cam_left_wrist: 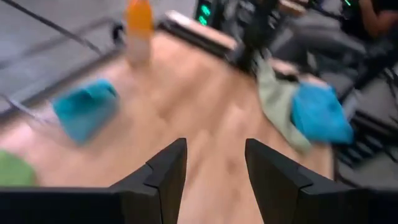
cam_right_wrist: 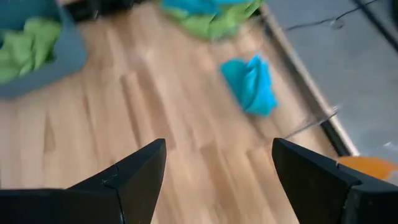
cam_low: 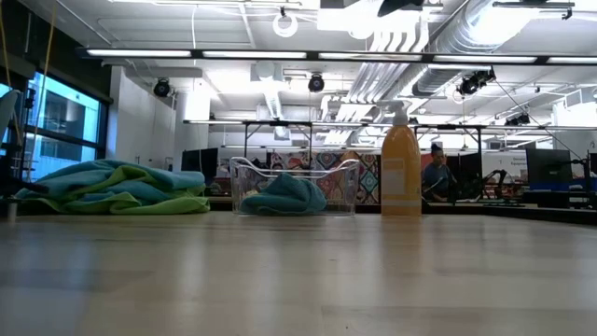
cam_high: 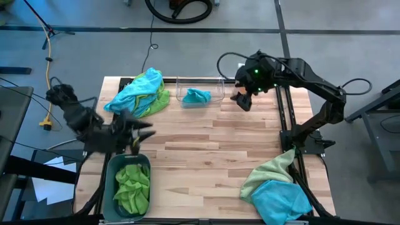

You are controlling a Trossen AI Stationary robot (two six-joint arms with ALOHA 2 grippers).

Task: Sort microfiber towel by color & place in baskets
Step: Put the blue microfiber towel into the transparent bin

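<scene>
Pincers both spread and empty: left pincer (cam_high: 145,129) above the teal-grey basket (cam_high: 110,169), right pincer (cam_high: 240,100) beside the clear basket (cam_high: 219,84).

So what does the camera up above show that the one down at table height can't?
Only the overhead view shows both arms: the left pincer open above the grey bin of green cloths, and the right pincer open near the table's far edge. It also shows a second pile of cloths at the near right corner. Only the table-height view shows the orange spray bottle standing upright and the room beyond, with a person. Both show the clear bin holding one blue cloth and the blue-and-green pile beside it.
</scene>
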